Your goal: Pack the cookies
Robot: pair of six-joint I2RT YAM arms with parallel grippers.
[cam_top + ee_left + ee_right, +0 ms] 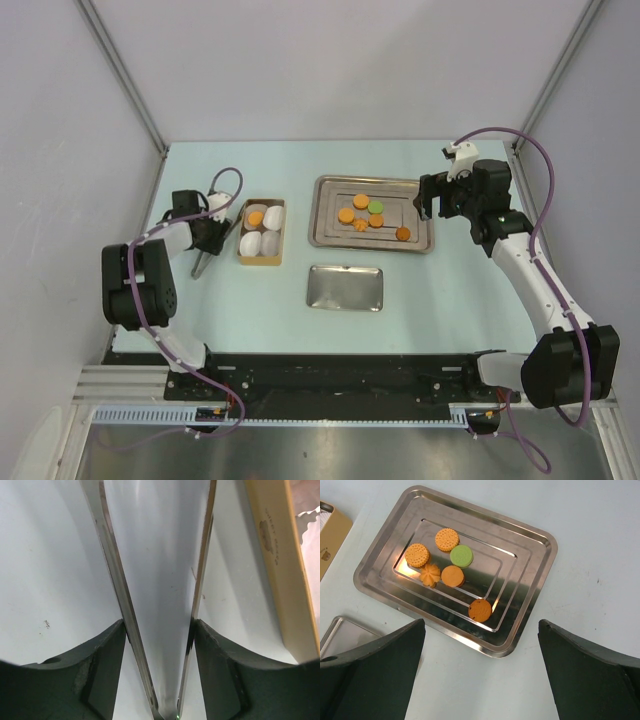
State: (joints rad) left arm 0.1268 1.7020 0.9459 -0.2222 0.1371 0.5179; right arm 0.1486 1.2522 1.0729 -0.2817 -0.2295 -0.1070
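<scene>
Several cookies lie on the large steel tray (322, 232): a green one (376, 207) (461, 556) among orange ones (346, 215) (452, 576), with another orange one (480, 610) lying apart near the tray's corner. One more orange cookie (255, 217) rests in a white cup inside the tan box (260, 262). My left gripper (212, 232) (160, 645), just left of the box, is partly closed on metal tongs (203, 262) (115, 580), whose two arms press against my fingers (100, 660). My right gripper (430, 197) (481, 670) hangs open and holds nothing by the tray's right edge.
The tan box (285, 570) holds several white paper cups (270, 240). A smaller steel tray (344, 288) (340, 635) lies in front of the large one (530, 595). Frame posts stand at both back corners of the table.
</scene>
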